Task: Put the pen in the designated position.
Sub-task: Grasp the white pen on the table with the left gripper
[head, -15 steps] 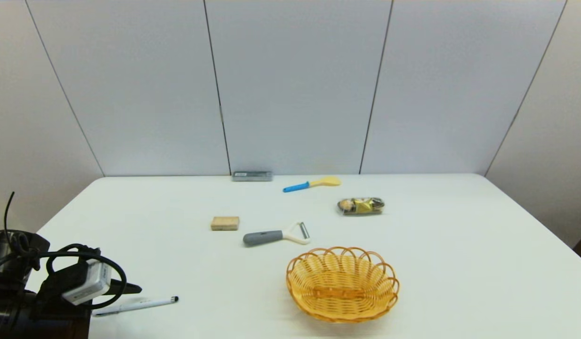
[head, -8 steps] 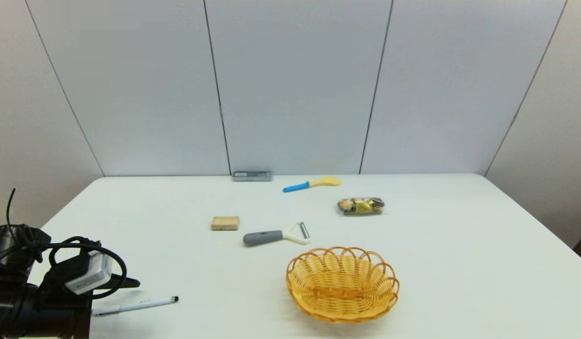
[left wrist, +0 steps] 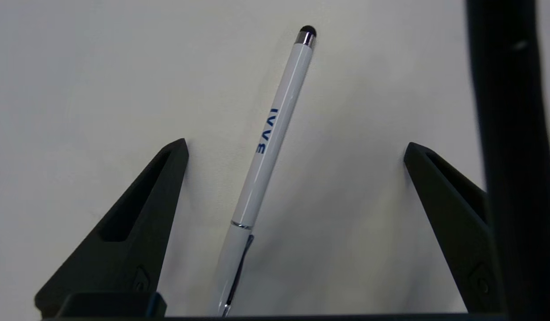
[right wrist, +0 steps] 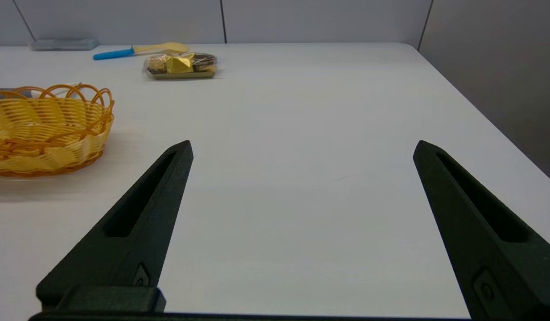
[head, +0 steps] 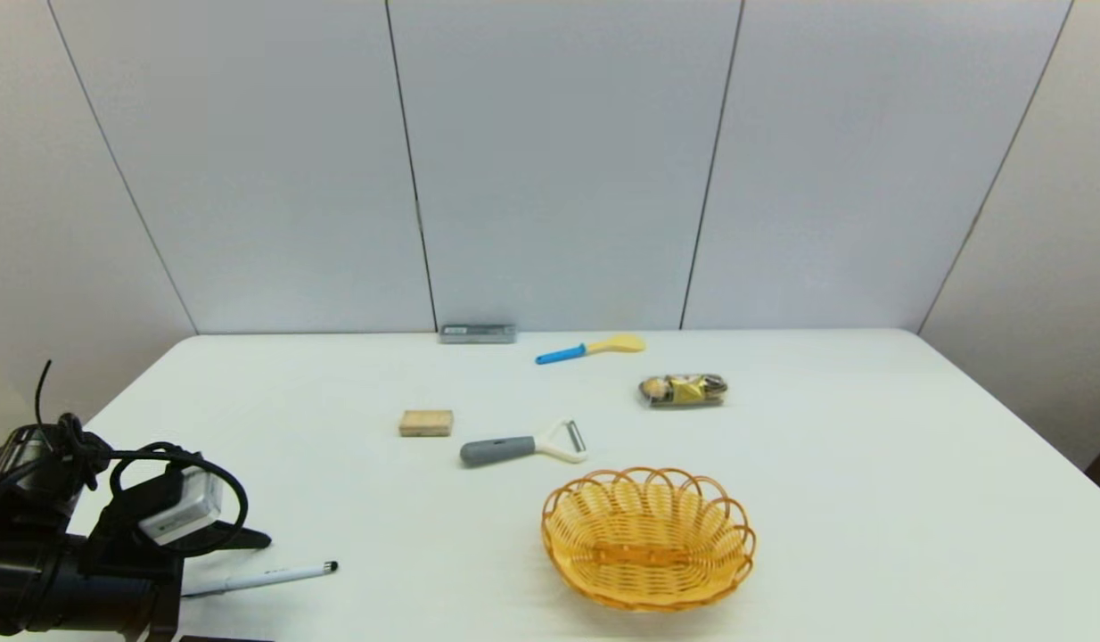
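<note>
The slim white pen lies flat near the table's front left corner, its black tip pointing right. In the left wrist view the pen runs lengthwise between my two wide-apart fingers, touching neither, with its clip end toward the wrist. My left gripper is open and hangs low over the pen's clip half; in the head view the left gripper is mostly hidden behind its wrist and cables. My right gripper is open and holds nothing above bare table at the right, outside the head view.
A yellow wicker basket stands front centre. Behind it lie a grey-handled peeler, a wooden block, a wrapped sweets pack, a blue-handled yellow spoon and a grey case by the wall.
My left wrist has shifted slightly to the right and tilted over the pen. The pen and the other objects have not moved.
</note>
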